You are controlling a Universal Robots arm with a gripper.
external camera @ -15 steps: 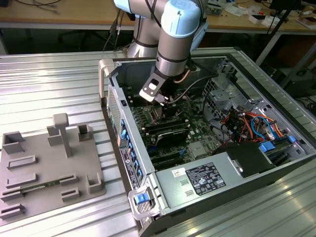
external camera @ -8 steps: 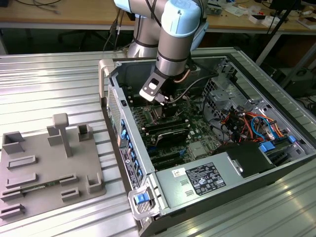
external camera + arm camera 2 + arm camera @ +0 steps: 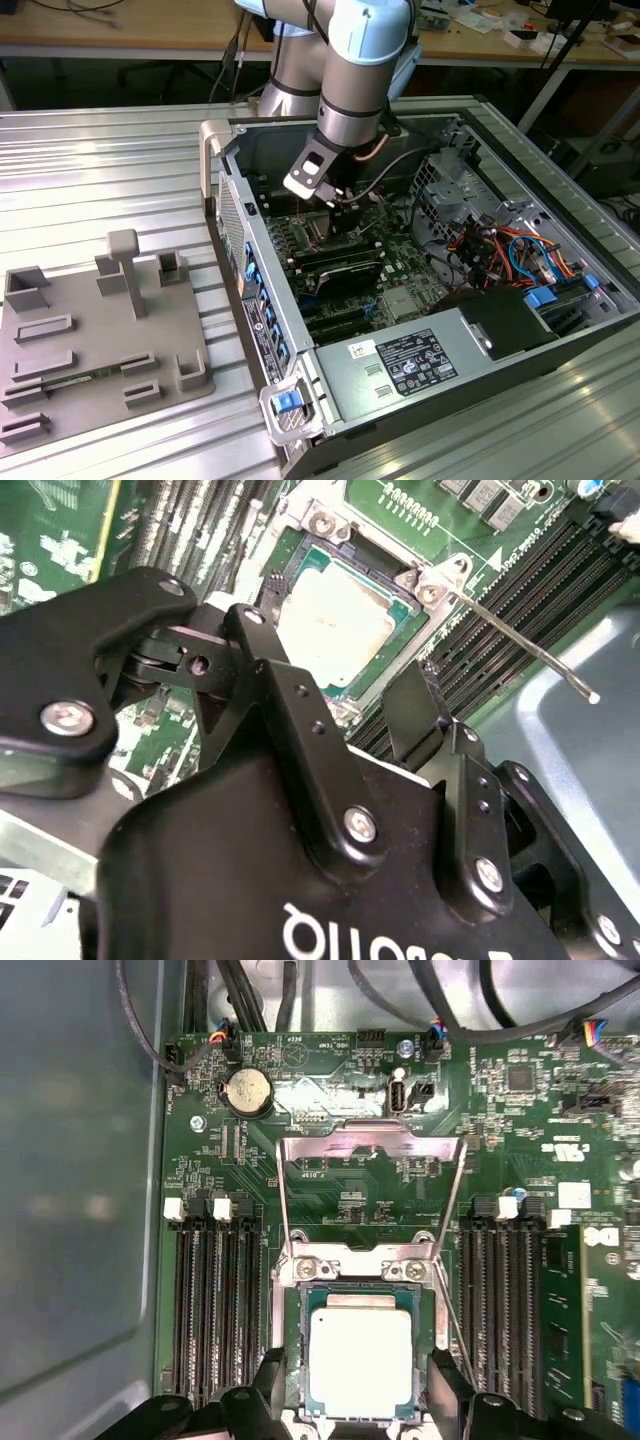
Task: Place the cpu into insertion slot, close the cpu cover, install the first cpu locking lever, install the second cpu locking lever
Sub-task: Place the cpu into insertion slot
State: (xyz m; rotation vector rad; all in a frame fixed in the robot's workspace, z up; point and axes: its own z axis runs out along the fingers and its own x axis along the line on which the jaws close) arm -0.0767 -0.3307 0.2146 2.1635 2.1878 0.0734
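The gripper (image 3: 357, 1395) hangs low over the motherboard (image 3: 520, 1150) with its black fingers (image 3: 446, 1385) spread wide, pinching nothing, one on each side of the cpu (image 3: 360, 1360). The chip lies flat in the insertion slot (image 3: 297, 1340). The cpu cover (image 3: 372, 1138) is swung up off it on its hinge, and a thin locking lever (image 3: 520, 645) sticks out unlatched. Black memory slots (image 3: 215, 1300) flank the socket. From where I stand, the arm (image 3: 350, 90) reaches down into an open computer case (image 3: 440, 370) lying on a ribbed metal table (image 3: 120, 170). A grey fixture plate (image 3: 90, 340) sits at the exterior view's left, and cluttered wooden benches (image 3: 120, 30) stand behind.
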